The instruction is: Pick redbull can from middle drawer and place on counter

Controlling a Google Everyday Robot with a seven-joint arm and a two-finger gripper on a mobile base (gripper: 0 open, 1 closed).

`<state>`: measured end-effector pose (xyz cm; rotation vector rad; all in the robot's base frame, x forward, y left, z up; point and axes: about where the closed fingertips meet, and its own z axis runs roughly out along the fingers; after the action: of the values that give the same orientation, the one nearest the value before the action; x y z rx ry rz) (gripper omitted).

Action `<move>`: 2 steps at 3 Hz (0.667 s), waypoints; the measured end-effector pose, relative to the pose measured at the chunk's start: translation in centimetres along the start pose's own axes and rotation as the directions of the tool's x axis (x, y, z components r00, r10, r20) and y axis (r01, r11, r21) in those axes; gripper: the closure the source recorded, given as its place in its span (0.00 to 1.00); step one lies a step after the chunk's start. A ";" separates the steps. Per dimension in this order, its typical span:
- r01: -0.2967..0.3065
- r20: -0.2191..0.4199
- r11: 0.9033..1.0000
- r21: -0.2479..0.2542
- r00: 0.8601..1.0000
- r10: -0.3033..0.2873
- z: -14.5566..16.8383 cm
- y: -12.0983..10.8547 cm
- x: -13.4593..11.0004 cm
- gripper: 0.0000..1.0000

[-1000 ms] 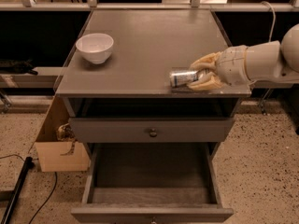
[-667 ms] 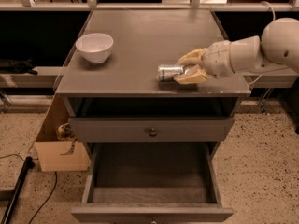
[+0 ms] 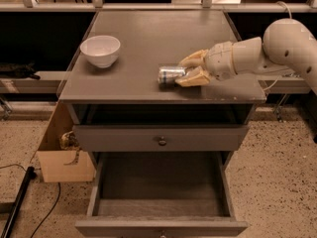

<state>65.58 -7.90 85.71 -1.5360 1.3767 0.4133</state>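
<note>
The redbull can lies on its side at the middle front of the counter. My gripper reaches in from the right, and its tan fingers are opening around the can's right end. The middle drawer is pulled fully open below, and its plain grey inside holds nothing that I can see. The upper grey drawer above it is shut.
A white bowl stands on the counter's left side. A cardboard box sits on the floor left of the cabinet. A black cable and pole lie at the lower left. My white arm crosses the counter's right edge.
My gripper has moved left across the counter with the can, from near the right front corner to the middle front.
</note>
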 end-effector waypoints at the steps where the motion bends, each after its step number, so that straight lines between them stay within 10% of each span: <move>1: 0.000 0.000 1.000 0.000 1.000 0.000 0.0 0.0 0.0 0.51; 2: 0.000 0.000 1.000 0.000 1.000 0.000 0.0 0.0 0.0 0.28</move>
<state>65.58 -7.90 85.71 -1.5360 1.3767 0.4134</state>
